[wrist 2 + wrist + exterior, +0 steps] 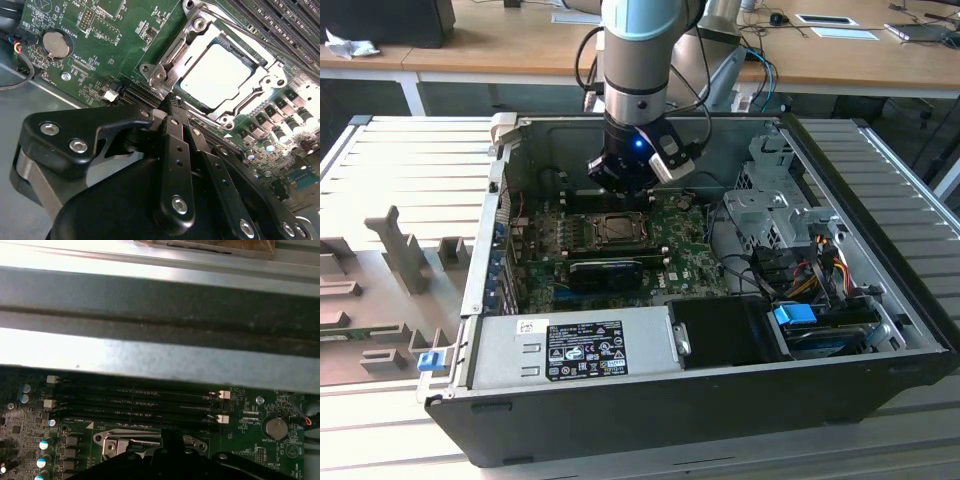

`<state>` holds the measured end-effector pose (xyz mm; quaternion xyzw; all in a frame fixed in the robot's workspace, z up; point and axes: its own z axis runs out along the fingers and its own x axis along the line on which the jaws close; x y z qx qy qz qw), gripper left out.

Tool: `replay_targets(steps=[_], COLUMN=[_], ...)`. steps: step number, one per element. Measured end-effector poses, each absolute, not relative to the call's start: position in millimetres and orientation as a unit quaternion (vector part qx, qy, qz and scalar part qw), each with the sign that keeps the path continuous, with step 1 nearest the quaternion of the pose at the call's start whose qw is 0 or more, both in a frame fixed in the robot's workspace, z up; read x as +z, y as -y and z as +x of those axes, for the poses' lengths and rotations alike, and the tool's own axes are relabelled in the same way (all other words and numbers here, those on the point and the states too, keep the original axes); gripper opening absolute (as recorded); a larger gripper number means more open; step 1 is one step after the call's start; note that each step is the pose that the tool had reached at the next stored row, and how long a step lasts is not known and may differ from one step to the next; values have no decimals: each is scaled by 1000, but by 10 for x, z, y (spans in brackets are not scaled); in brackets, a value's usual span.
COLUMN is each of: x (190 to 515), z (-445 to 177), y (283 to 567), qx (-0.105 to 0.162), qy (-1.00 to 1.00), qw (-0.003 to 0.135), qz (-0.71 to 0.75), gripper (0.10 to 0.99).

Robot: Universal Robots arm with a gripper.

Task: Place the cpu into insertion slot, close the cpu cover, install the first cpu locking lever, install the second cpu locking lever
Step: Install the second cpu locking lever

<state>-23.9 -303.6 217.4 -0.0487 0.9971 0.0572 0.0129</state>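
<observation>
The cpu (pixel 215 75) lies flat in the insertion slot (pixel 613 230), its pale silver top showing through the window of the cpu cover (pixel 174 50). The cover is down over the chip. A thin metal lever rod (pixel 240 27) runs along one side of the socket. My gripper (pixel 172 102) is shut with nothing between its black fingers (pixel 176 150), and its tip sits at the socket's edge, beside a corner of the cover. In the exterior view the gripper (pixel 620 188) hangs just behind the socket. In the first wrist view its tip (pixel 172 436) meets the socket frame (pixel 115 437).
The open computer case (pixel 880 300) surrounds the green motherboard (pixel 685 255). A long black expansion card (pixel 605 270) lies in front of the socket, memory slots (pixel 135 395) behind it. A power supply (pixel 585 345), a drive cage (pixel 770 205) and a coin battery (pixel 56 44) are nearby.
</observation>
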Motion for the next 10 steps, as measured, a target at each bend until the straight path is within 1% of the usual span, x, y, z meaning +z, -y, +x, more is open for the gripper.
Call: replay_targets(steps=[10], x=[2174], z=[-239], y=[3100], qx=[57], qy=[-997], qw=[13], qz=[-49], gripper=[106])
